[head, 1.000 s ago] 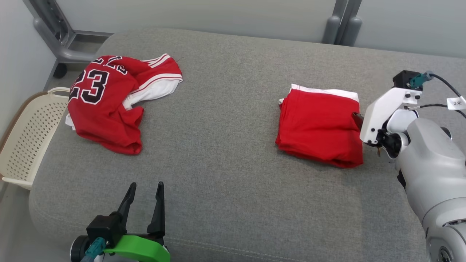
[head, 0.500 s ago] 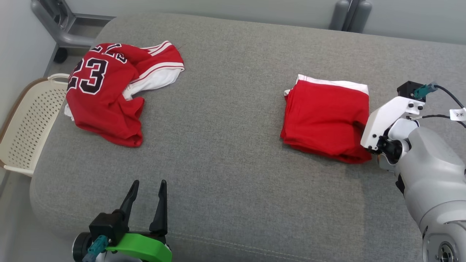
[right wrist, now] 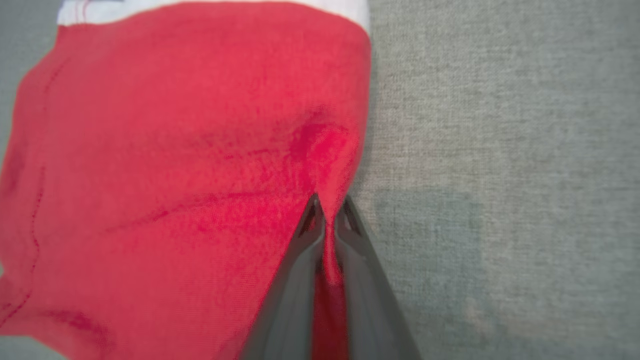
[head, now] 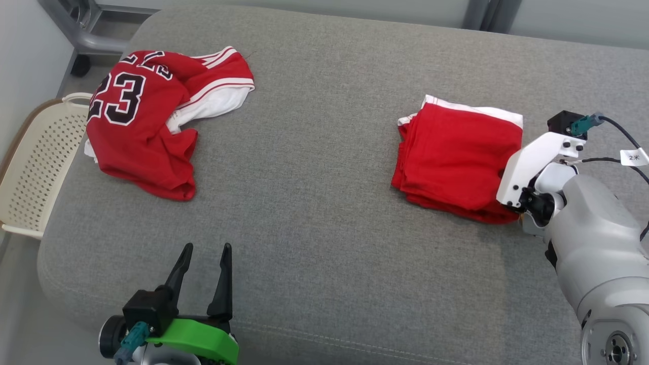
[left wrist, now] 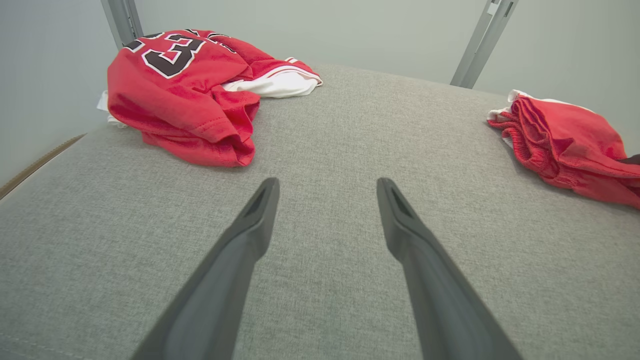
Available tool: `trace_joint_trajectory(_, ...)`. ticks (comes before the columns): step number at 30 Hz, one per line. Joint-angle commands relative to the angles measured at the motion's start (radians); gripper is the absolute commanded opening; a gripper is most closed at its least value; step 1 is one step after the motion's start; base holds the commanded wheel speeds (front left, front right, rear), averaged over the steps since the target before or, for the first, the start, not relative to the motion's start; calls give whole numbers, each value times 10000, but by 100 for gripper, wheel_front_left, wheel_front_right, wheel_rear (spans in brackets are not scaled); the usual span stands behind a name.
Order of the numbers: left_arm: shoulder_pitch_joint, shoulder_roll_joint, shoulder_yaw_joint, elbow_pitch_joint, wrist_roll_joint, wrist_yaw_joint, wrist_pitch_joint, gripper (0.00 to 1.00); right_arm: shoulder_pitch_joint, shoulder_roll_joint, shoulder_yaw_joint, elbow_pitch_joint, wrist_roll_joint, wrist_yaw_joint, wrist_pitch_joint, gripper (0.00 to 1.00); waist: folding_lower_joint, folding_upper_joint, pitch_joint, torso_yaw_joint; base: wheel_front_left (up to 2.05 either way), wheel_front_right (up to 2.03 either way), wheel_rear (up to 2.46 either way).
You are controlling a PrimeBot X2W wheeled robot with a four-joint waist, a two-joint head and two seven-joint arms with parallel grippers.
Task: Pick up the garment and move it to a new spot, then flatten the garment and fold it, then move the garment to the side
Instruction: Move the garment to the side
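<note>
Right claw (right wrist: 328, 206) pinching folded red garment (head: 456, 157) edge; left claw (head: 207, 247) spread.

Two red garments: the folded garment (head: 456, 157) at centre right, the crumpled jersey (head: 137, 121) at upper left. One cream basket (head: 35, 172) at the left edge. One grey cushion (head: 314, 203). Two grippers: left gripper (head: 207, 247) lower left, right gripper (right wrist: 327, 205) middle right.

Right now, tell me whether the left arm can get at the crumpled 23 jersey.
Probably yes. The left gripper is open over bare grey cushion, and nothing lies between it and the jersey ahead, to its left; whether the arm stretches that far is a guess.
</note>
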Motion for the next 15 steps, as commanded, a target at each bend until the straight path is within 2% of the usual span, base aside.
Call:
trace_joint_trajectory(1, -106, 52, 15, -38, 40, 25, -16, 100, 40, -22, -8, 78, -123, -11, -50, 0, 0, 0, -79, -94, 0, 0, 0)
trace_joint_trajectory(8, -74, 82, -93, -197, 101, 25, -15, 100, -103, -77, 248, -139, -650, -13, -113, 0, 0, 0, -149, -751, 0, 0, 0)
trace_joint_trajectory(15, -226, 141, -223, -485, 156, -14, -16, 100, -302, -471, 1090, -417, -1249, -11, 67, 0, 0, 0, 133, -1677, 0, 0, 0)
